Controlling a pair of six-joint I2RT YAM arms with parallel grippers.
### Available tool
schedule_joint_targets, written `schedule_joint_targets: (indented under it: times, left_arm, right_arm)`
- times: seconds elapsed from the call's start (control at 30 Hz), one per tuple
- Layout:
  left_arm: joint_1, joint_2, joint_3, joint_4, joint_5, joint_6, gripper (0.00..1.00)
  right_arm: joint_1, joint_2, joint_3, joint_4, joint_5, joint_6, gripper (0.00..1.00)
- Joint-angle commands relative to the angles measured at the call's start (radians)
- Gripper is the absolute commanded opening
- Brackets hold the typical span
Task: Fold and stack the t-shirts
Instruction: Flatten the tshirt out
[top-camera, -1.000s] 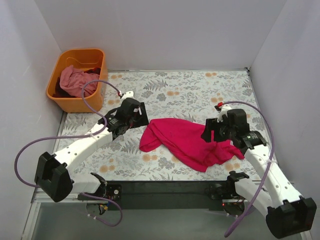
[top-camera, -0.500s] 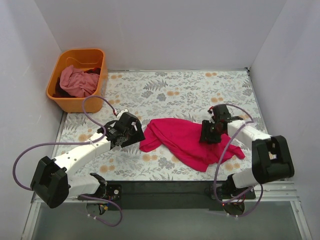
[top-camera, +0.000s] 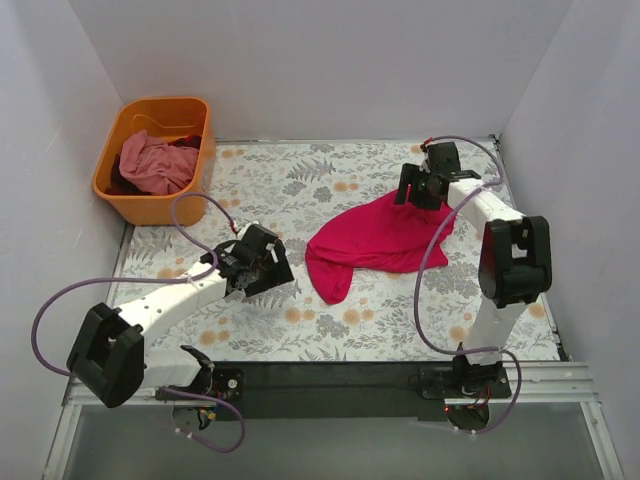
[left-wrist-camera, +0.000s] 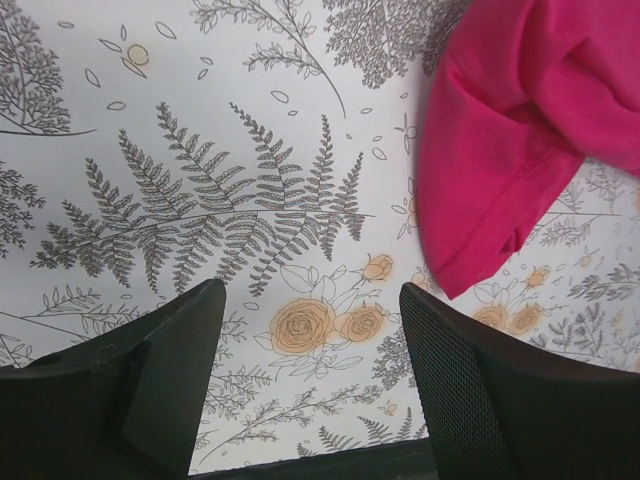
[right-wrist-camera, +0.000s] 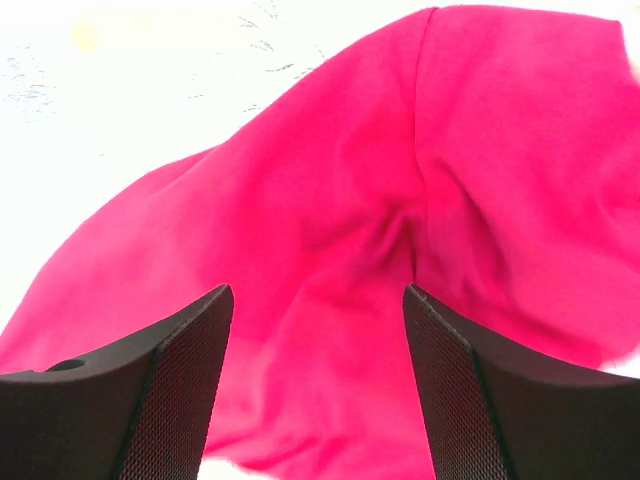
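Note:
A crimson-pink t-shirt (top-camera: 372, 238) lies crumpled on the flowered table, right of the middle. My right gripper (top-camera: 417, 190) is at the shirt's far end. In the right wrist view it (right-wrist-camera: 315, 300) is open, its jaws wide apart just over the pink cloth (right-wrist-camera: 340, 200). My left gripper (top-camera: 272, 268) is open and empty over bare table to the left of the shirt. In the left wrist view it (left-wrist-camera: 310, 300) frames printed roses, and a hem of the shirt (left-wrist-camera: 500, 170) lies at the upper right. A paler pink shirt (top-camera: 150, 160) sits bunched in the basket.
An orange plastic basket (top-camera: 125, 205) stands at the far left corner and also holds a dark garment. White walls close the table on the left, back and right. A black strip runs along the near edge (top-camera: 330, 375).
My right gripper has swung from the near right to the far right, and the crimson shirt has moved with it towards the back. My left gripper has drawn back a little and is clear of the shirt.

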Motion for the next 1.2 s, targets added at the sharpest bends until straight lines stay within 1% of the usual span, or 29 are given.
schedule_joint_targets:
  times: [0.0, 0.03, 0.07, 0.1, 0.13, 0.17, 0.23, 0.27, 0.3, 0.37, 0.5, 0.67, 0.8, 0.9, 1.0, 1.03, 1.07, 1.17]
  left_arm:
    - [0.006, 0.051, 0.021, 0.014, 0.053, -0.007, 0.7]
    - [0.005, 0.08, 0.025, 0.022, 0.09, -0.006, 0.7]
    - [0.005, 0.097, 0.025, 0.025, 0.107, -0.004, 0.7]
    - [0.005, 0.111, 0.028, 0.039, 0.124, -0.004, 0.7]
    - [0.005, 0.143, 0.031, 0.047, 0.13, -0.006, 0.7]
    - [0.005, 0.157, 0.035, 0.056, 0.177, -0.006, 0.7]
    - [0.003, 0.192, 0.044, 0.074, 0.199, -0.01, 0.7]
    - [0.003, 0.224, 0.06, 0.082, 0.221, -0.01, 0.7]
    - [-0.001, 0.244, 0.07, 0.096, 0.227, -0.012, 0.7]
    - [-0.01, 0.293, 0.102, 0.106, 0.238, -0.022, 0.7]
    - [-0.043, 0.373, 0.156, 0.119, 0.239, -0.032, 0.7]
    - [-0.055, 0.433, 0.182, 0.126, 0.236, -0.042, 0.69]
    - [-0.066, 0.476, 0.189, 0.145, 0.245, -0.056, 0.68]
    - [-0.075, 0.503, 0.196, 0.152, 0.251, -0.064, 0.66]
    - [-0.079, 0.539, 0.205, 0.159, 0.245, -0.072, 0.63]
    - [-0.079, 0.549, 0.206, 0.157, 0.244, -0.079, 0.63]
    - [-0.079, 0.552, 0.205, 0.157, 0.232, -0.085, 0.62]
    - [-0.079, 0.572, 0.205, 0.159, 0.212, -0.102, 0.53]
  right_arm:
    - [0.015, -0.172, -0.08, -0.057, 0.062, -0.027, 0.76]
    - [0.017, -0.253, -0.185, -0.063, 0.112, -0.03, 0.76]
    - [0.015, -0.294, -0.238, -0.063, 0.137, -0.031, 0.76]
    - [0.008, -0.336, -0.34, -0.061, 0.157, -0.03, 0.76]
    - [-0.002, -0.412, -0.385, -0.063, 0.173, -0.022, 0.75]
    - [-0.018, -0.449, -0.428, -0.061, 0.179, -0.013, 0.74]
    - [-0.11, -0.532, -0.547, -0.043, 0.151, 0.033, 0.72]
    - [-0.148, -0.552, -0.586, -0.007, 0.1, 0.047, 0.7]
    - [-0.228, -0.566, -0.614, 0.012, 0.061, 0.067, 0.69]
    - [-0.273, -0.583, -0.657, 0.043, 0.016, 0.082, 0.69]
    - [-0.288, -0.531, -0.66, 0.103, -0.036, 0.095, 0.69]
    - [-0.281, -0.448, -0.666, 0.139, -0.103, 0.062, 0.69]
    - [-0.229, -0.402, -0.66, 0.158, -0.12, 0.068, 0.68]
    - [-0.201, -0.382, -0.656, 0.173, -0.094, 0.082, 0.66]
    - [-0.198, -0.359, -0.656, 0.182, -0.051, 0.107, 0.61]
    - [-0.198, -0.356, -0.659, 0.182, -0.024, 0.114, 0.56]
    - [-0.198, -0.355, -0.66, 0.185, -0.01, 0.121, 0.54]
    - [-0.198, -0.35, -0.677, 0.199, 0.036, 0.138, 0.52]
